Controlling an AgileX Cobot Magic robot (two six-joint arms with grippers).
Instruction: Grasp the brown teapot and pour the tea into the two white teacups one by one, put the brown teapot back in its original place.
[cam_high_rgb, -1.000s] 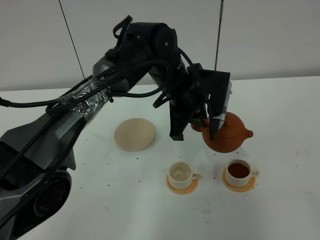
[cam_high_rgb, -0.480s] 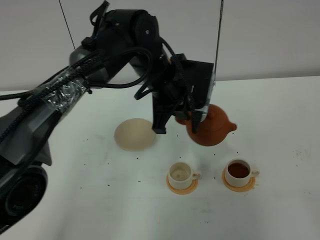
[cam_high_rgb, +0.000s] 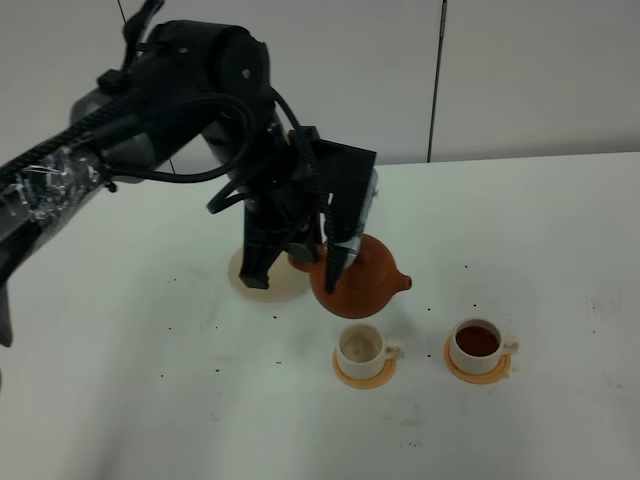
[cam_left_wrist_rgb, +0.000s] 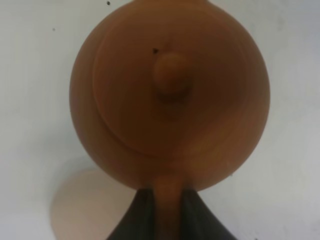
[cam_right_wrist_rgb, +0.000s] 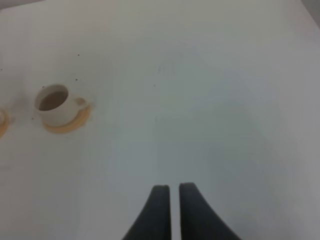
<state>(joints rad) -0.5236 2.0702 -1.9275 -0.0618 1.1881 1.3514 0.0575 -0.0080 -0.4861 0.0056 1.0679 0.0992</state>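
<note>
**Ext. high view.** We see the L gripper (cam_high_rgb: 302, 264) closed on the loop handle (cam_high_rgb: 301, 256) of the brown teapot (cam_high_rgb: 355, 285), which hangs clear of the table (cam_high_rgb: 560, 230). The pot's handle-to-spout axis runs across the view, spout (cam_high_rgb: 401, 283) toward the R side, handle end a bit higher. The relation that matters: the empty teacup (cam_high_rgb: 360, 346) sits below the pot and toward the camera, just short of the spout tip. So we judge the next pour needs a small shift toward the camera plus a tilt about that axis. The filled teacup (cam_high_rgb: 477, 341) stands apart, further along the spout's direction. The cream coaster (cam_high_rgb: 243, 274) lies behind the gripper, half hidden. Only the L arm shows here, so it's the nearer one by far.

**L wrist view.** We look straight down on the pot (cam_left_wrist_rgb: 170, 100), lid knob (cam_left_wrist_rgb: 171, 75) roughly centred. Dark fingers (cam_left_wrist_rgb: 137, 217) pinch the handle from both sides. A slice of coaster (cam_left_wrist_rgb: 82, 205) shows beside them. No cup and no spout visible here, so this view can't check alignment; the ext. view can.

**R wrist view.** The R gripper (cam_right_wrist_rgb: 170, 200) is closed w/ nothing in it, fingers near touching, hovering over bare table. The filled cup (cam_right_wrist_rgb: 52, 101) on its saucer (cam_right_wrist_rgb: 72, 121) is well away from it. Tea level reads less clearly here than from above.
</note>
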